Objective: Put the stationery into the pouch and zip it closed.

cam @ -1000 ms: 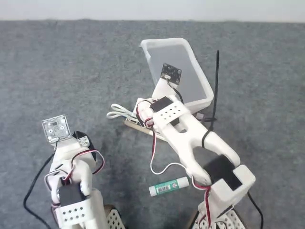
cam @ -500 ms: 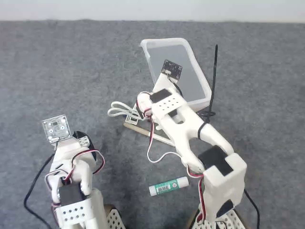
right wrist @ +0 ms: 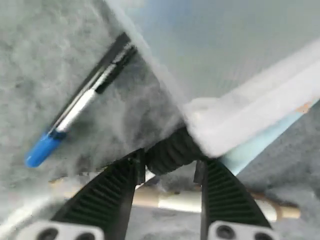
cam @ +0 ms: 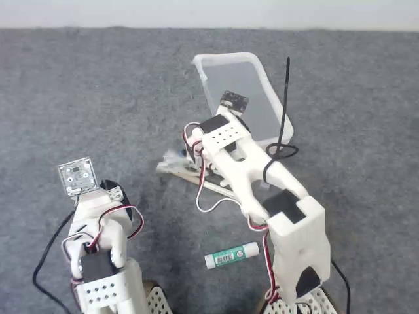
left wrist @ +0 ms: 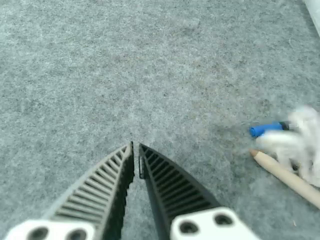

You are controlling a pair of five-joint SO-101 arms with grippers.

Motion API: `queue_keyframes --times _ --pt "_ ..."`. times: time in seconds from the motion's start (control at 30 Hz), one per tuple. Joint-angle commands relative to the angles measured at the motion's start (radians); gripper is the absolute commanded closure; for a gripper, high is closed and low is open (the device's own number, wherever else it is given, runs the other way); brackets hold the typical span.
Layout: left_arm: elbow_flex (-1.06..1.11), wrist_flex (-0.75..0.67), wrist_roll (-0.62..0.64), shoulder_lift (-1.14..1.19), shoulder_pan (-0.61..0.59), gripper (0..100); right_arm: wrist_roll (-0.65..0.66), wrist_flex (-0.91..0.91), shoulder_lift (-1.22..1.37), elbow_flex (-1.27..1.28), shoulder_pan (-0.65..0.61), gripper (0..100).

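Green-labelled white glue stick (cam: 231,256) on grey carpeted table (cam: 98,85), print too small to read. Translucent white plastic pouch (cam: 243,82) lies flat. Blue-capped pen (right wrist: 75,112) and wooden pencil (right wrist: 172,201) beside it, outside. Right hand (right wrist: 171,160) at pouch edge, grip cannot tell. Left hand (left wrist: 136,146) nearly closed, holding nothing.

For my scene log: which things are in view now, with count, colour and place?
pouch: one, translucent white, far middle, near edge under the right arm.
pen: one, blue cap, black and silver body, beside the pouch.
pencil: one, plain wood, near the pen.
white blurred thing: one, beside the pen, unidentifiable.
glue stick: one, white and green, by the right arm's base.
carpet: one, grey, covers the table.
left tool: one, black, shut, over bare carpet.
right tool: one, black, at the pouch's corner.
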Motion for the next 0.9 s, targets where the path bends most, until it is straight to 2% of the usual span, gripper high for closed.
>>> queue_keyframes --times 0.0,0.17,0.3,0.47,0.73,0.87 --pt "-0.012 -0.018 -0.008 -0.023 -0.003 99 -0.009 0.019 0.035 -0.008 0.056 83.2" --pt "-0.012 -0.018 -0.008 -0.023 -0.003 99 -0.003 0.028 0.035 -0.009 0.051 84.5" --pt "-0.012 -0.018 -0.008 -0.023 -0.003 99 0.008 0.030 0.033 -0.009 0.054 97.6" --pt "-0.012 -0.018 -0.009 -0.023 -0.003 99 0.112 0.079 0.033 -0.071 0.054 99.6" --pt "-0.012 -0.018 -0.009 -0.023 -0.003 99 0.381 0.444 0.033 -0.339 0.061 99.3" --pt "-0.012 -0.018 -0.009 -0.023 -0.003 99 0.516 0.539 0.035 -0.397 0.062 99.3"
